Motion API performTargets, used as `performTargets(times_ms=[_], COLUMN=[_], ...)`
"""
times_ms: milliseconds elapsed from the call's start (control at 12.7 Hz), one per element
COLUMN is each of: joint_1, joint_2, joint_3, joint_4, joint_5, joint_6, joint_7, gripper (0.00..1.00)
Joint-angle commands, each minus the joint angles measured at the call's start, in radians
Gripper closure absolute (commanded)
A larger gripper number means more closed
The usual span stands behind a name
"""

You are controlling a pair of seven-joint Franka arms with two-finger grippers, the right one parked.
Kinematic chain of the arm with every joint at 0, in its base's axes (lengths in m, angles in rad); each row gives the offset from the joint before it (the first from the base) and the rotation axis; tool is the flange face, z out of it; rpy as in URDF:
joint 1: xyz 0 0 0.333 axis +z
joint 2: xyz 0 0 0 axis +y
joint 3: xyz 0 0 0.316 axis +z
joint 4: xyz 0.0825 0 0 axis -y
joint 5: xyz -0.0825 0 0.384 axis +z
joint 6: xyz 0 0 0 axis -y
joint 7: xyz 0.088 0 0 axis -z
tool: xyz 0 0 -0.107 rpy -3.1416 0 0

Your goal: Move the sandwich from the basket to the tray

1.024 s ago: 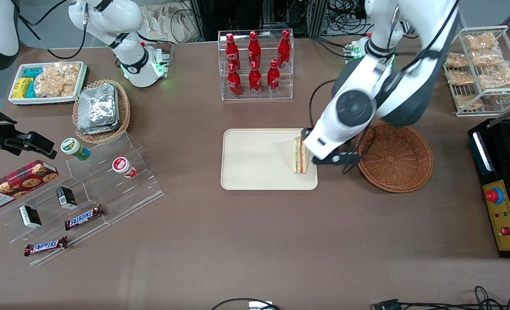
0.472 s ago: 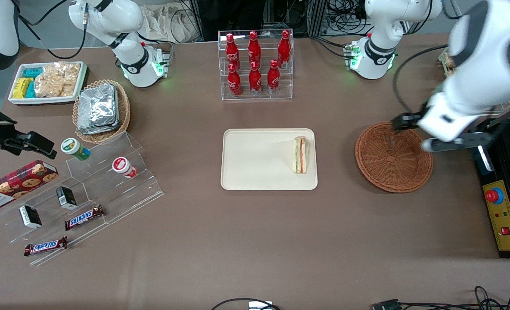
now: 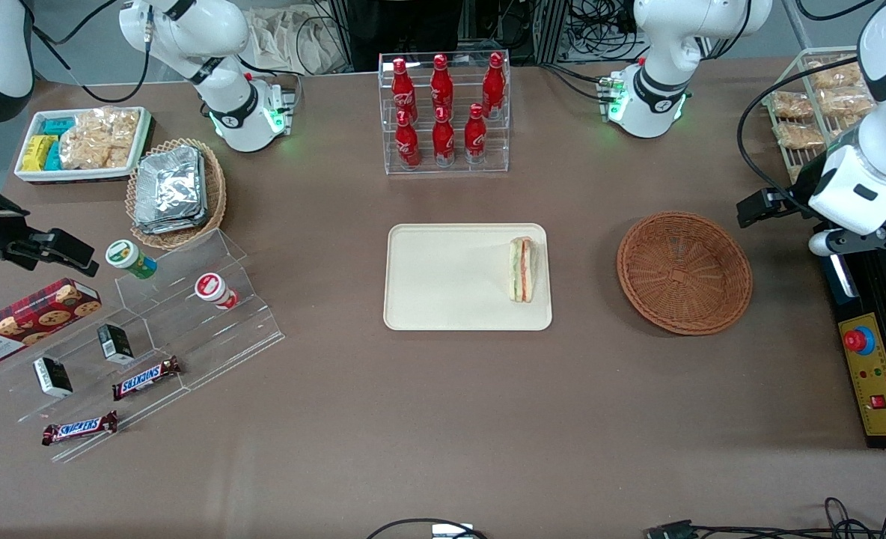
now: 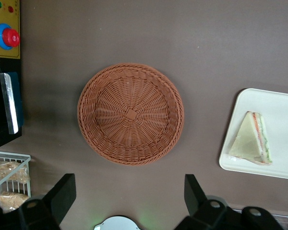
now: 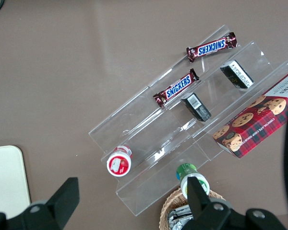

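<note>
Front view shows the brown table (image 3: 443,419) carrying all items. Largest of the task items is the cream tray (image 3: 443,277), positioned at the table's middle, nearer to the camera than the clear rack of red bottles (image 3: 444,112). Next in size is the round reddish-brown basket (image 3: 684,272), set beside the tray toward the working arm's end of the table, apart from it and with nothing inside. The sandwich (image 3: 521,269) stands on its edge on the tray, just inside the tray edge that faces the basket, with its green and orange-red filling layers visible. The gripper (image 4: 128,199) hangs high above the table, toward the working arm's end from the basket and close to the black control box (image 3: 873,329). Its two fingers (image 4: 62,194) are spread wide apart and grip nothing; the left wrist view looks straight down between them at the basket and the tray corner holding the sandwich.
</note>
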Motion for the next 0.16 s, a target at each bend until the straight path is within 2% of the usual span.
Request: performTargets(times_ms=[0,79], joint_1=[-0.012,-0.012], joint_2=[-0.009,-0.007], joint_3=[0.005,0.005], joint_4=[0.032,0.035], joint_5=[0.005,0.003], joint_6=[-0.02,-0.032], joint_7=[0.004,0.004], gripper=[0.0,0.0])
